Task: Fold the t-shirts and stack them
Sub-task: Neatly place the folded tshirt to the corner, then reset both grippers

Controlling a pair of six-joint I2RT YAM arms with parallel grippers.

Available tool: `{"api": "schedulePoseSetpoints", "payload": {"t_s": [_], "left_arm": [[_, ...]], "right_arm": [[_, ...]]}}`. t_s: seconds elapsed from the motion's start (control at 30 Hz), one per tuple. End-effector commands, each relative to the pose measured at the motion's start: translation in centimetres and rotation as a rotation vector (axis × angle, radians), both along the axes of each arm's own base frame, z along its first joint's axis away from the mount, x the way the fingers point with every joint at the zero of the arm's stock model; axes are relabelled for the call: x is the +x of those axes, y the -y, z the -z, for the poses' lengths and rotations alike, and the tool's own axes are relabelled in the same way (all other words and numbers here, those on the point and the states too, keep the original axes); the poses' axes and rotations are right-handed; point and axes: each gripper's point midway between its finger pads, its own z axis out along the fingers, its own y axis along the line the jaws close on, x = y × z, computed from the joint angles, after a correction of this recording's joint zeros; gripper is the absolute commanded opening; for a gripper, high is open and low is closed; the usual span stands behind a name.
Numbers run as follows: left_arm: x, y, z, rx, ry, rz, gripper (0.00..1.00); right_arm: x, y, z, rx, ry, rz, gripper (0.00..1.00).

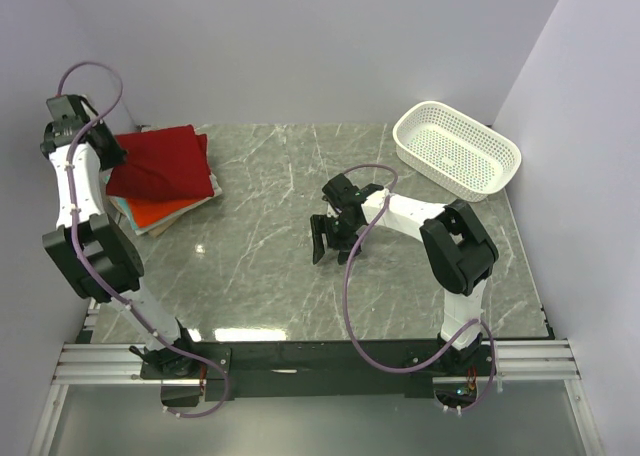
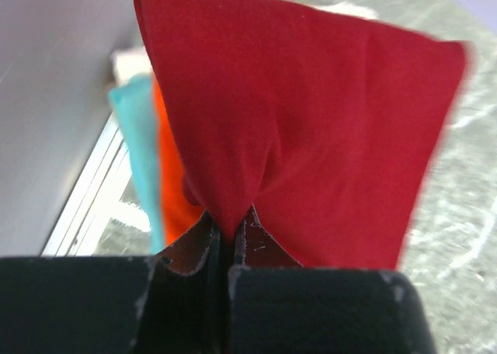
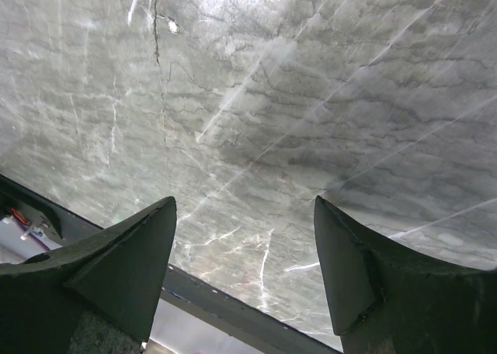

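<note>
At upper left, the left fingers [image 2: 190, 249] pinched the crimson shirt [image 1: 160, 161] by its edge, likely squaring it atop the orange shirt [image 1: 165, 214]. The right fingers [image 3: 124, 268] hung spread, idle, above the counter [image 1: 250, 266] at centre.

I am pinching a fold of the crimson t-shirt [image 2: 311, 113] in my pincer [image 2: 226, 241], both tips pressing tight on the cloth (hardly a gap showing). The red cloth is fanning out ahead of me. At its left edge an orange t-shirt [image 2: 175, 195] and a teal t-shirt [image 2: 138, 144] are peeking out, with the marbled bench [image 2: 466, 214] showing at right.
</note>
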Motion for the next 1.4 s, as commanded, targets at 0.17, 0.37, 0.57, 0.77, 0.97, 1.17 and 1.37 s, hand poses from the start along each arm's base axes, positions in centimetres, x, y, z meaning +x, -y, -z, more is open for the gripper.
{"api": "schedulePoseSetpoints", "payload": {"t_s": [0.17, 0.37, 0.57, 0.77, 0.97, 1.17, 1.37], "left_arm": [[-1.4, -3.2, 1.4, 0.014, 0.010, -0.121, 0.11], [-2.3, -3.2, 0.4, 0.016, 0.019, -0.174, 0.91], [-4.3, -1.1, -3.4, 0.063, 0.125, -0.187, 0.99], [-5.5, 5.6, -4.6, 0.064, 0.204, -0.084, 0.99], [-8.0, 16.0, -2.6, -0.022, 0.303, 0.063, 0.99], [-12.2, 24.7, 0.4, -0.085, 0.338, 0.151, 0.99], [-15.4, 29.8, 2.2, -0.072, 0.314, 0.248, 1.00]], "right_arm": [[0.5, -1.4, -2.4, 0.048, 0.051, -0.013, 0.78], [1.1, -1.2, -4.6, 0.056, 0.114, 0.009, 0.79], [1.6, -0.7, -7.9, 0.070, 0.193, 0.034, 0.79], [1.8, 0.6, -10.4, 0.059, 0.272, 0.066, 0.79], [2.7, 3.1, -12.0, 0.032, 0.404, 0.190, 0.80], [3.7, 6.2, -13.6, 0.015, 0.549, 0.348, 0.80], [4.1, 9.3, -15.2, 0.001, 0.687, 0.478, 0.80]]}}
